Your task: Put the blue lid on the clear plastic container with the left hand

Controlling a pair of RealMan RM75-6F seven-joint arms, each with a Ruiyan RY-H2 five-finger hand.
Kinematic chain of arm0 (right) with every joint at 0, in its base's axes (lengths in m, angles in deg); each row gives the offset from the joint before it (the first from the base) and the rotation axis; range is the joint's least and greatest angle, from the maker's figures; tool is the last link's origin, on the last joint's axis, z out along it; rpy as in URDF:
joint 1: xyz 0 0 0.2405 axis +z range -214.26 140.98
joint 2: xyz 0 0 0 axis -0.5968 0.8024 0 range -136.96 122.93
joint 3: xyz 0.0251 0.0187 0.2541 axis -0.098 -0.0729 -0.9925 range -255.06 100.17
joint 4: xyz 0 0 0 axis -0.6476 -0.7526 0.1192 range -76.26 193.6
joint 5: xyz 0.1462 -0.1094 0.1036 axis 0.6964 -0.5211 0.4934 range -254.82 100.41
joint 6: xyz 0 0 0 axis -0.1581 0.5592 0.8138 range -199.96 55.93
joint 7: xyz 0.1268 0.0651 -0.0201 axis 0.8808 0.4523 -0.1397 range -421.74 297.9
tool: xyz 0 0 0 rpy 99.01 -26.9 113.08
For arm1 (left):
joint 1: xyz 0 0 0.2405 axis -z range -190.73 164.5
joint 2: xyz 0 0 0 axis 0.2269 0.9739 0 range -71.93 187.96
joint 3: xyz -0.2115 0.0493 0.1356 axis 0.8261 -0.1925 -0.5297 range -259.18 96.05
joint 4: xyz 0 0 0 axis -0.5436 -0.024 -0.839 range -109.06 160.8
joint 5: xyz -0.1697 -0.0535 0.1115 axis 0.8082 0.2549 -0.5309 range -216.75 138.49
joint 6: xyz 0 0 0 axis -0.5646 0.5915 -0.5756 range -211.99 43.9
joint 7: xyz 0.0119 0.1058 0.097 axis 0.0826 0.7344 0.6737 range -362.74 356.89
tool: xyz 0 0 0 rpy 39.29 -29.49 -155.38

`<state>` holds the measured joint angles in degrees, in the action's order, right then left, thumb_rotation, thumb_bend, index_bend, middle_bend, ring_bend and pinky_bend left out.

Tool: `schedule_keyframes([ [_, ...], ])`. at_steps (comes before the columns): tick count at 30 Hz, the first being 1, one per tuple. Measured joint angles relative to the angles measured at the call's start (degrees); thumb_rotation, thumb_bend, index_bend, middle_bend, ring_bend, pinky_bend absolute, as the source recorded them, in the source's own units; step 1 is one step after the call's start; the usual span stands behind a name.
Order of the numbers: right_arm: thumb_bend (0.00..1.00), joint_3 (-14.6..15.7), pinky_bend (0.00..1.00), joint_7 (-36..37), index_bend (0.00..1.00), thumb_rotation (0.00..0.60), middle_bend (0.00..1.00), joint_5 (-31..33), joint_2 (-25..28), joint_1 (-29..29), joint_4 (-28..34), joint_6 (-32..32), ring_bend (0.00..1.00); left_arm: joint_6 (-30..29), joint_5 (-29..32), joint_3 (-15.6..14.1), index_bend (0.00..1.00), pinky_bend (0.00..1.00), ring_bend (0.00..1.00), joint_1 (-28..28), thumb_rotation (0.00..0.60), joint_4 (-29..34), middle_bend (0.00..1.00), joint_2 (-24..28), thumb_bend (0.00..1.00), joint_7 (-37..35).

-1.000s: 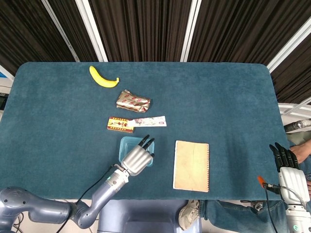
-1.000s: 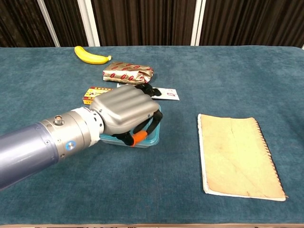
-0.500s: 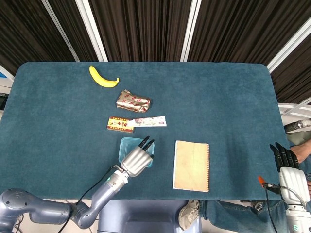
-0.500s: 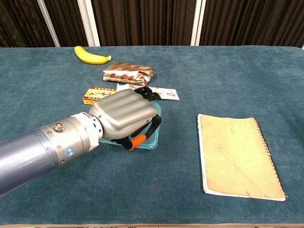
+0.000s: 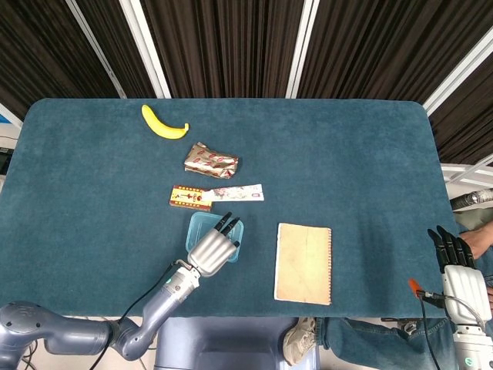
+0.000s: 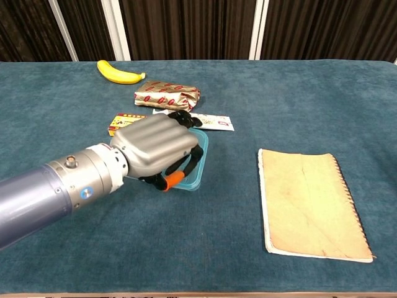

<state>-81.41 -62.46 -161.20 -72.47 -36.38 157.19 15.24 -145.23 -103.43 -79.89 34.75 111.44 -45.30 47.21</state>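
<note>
The blue lid [image 5: 202, 224] [image 6: 201, 156] lies near the table's front, just below the flat packets. My left hand [image 5: 213, 248] [image 6: 157, 151] covers most of it and grips it, fingers curled over its far edge and the orange-tipped thumb at its near edge. The lid's right side looks slightly raised. The clear plastic container is hidden beneath the lid and hand, so I cannot tell how the two sit. My right hand [image 5: 459, 271] hangs off the table's front right corner, fingers straight and apart, holding nothing.
A tan notebook [image 5: 303, 262] [image 6: 310, 202] lies right of the lid. Two flat packets [image 5: 216, 195] and a foil snack bag [image 5: 211, 160] sit just behind it. A banana [image 5: 163, 123] lies at the back left. A person's arm [image 5: 481, 239] shows at the right edge.
My left hand has drawn a little to the left and away from me, taking the blue lid along. The right hand has not moved.
</note>
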Motion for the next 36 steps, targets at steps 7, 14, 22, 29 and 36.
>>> schedule_keyframes([
  [7,0.27,0.04,0.00,0.01,0.02,0.600,0.00,-0.22,-0.05,-0.02,-0.15,0.13,0.00,-5.15,-2.74,4.48,0.29,0.00,0.00,-0.82,0.600,8.95,0.25,5.24,0.38,-2.76],
  [14,0.27,-0.01,0.00,-0.36,0.02,0.600,0.00,-0.27,-0.16,-0.07,-0.28,0.34,0.00,-12.98,-5.67,6.69,0.22,0.00,0.00,-4.62,0.600,18.96,0.17,15.67,0.26,-3.43],
  [22,0.27,0.06,0.00,-1.19,0.02,0.600,0.00,-0.78,-0.45,0.04,-0.56,0.46,0.00,-27.62,-11.37,1.79,0.17,0.00,0.00,-17.69,0.600,21.36,0.14,24.93,0.22,-8.71],
  [29,0.27,0.21,0.00,-1.88,0.02,0.600,0.00,-1.62,-0.77,0.23,-1.10,0.67,0.00,-30.53,-11.00,-3.41,0.16,0.00,0.00,-26.73,0.600,20.23,0.11,29.41,0.22,-26.09],
  [36,0.27,0.54,0.00,-2.41,0.02,0.600,0.00,-3.33,-1.00,0.78,-1.97,0.50,0.00,-29.10,-12.46,-7.47,0.15,0.00,0.00,-33.00,0.600,16.31,0.10,33.60,0.22,-44.33],
])
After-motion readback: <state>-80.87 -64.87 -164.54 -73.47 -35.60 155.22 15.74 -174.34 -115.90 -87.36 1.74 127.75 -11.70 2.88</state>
